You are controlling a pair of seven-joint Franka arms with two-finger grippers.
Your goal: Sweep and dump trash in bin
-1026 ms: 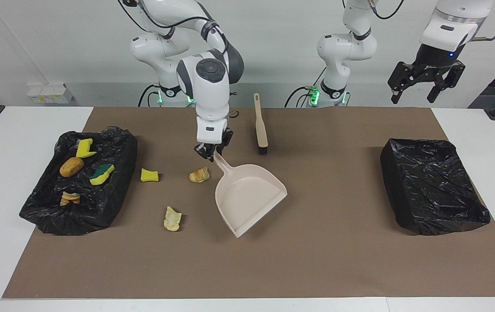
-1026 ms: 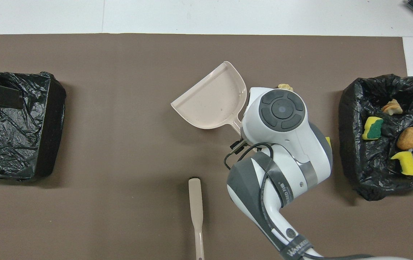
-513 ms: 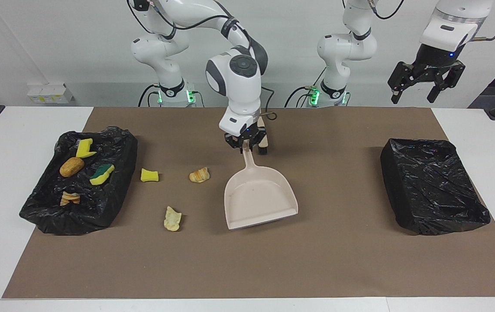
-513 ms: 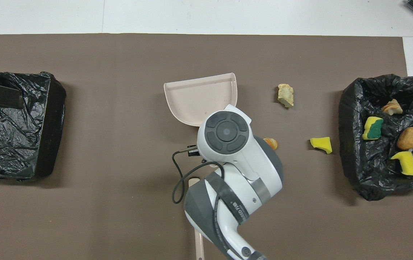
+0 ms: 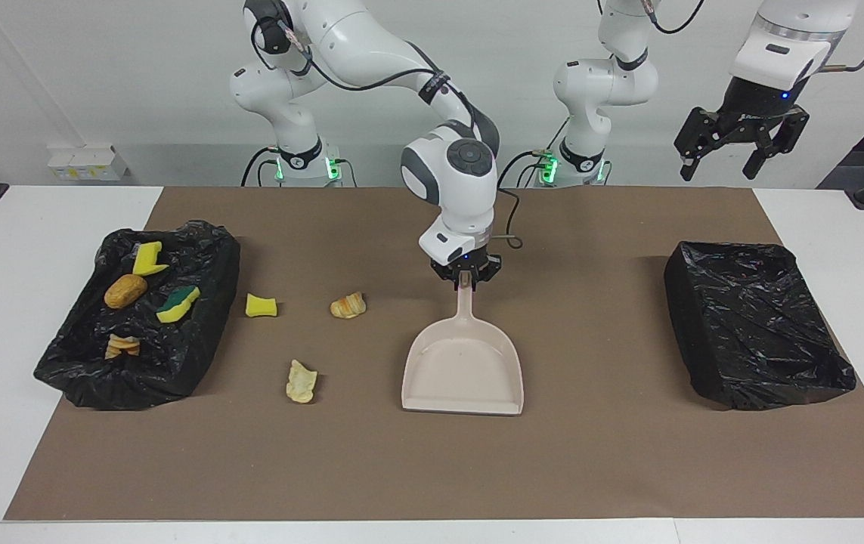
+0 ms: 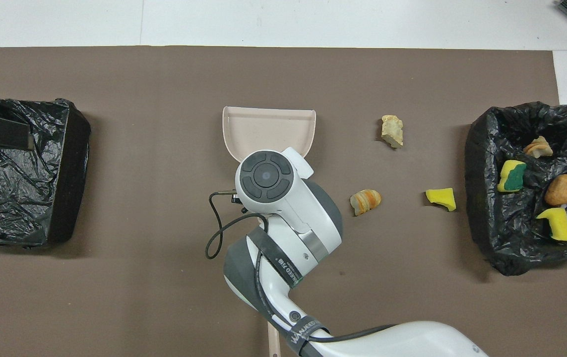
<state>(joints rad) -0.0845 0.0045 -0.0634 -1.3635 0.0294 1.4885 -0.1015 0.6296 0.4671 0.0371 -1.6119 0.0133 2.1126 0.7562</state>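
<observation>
At mid-mat the right gripper (image 5: 466, 275) pinched the handle of the beige dustpan (image 5: 462, 368), its handle end raised. Three trash pieces (image 5: 348, 305) sat loose toward the right arm's end; four lay inside the black-lined bin (image 5: 209, 302). High over the other bin (image 5: 757, 325), the left gripper (image 5: 734, 148) waited, spread wide.

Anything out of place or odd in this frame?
Three trash pieces lie loose on the mat beside the bin that holds four. The dustpan, held by the right gripper, is empty, its mouth facing away from the robots, not toward the pieces. The left gripper waits raised.
</observation>
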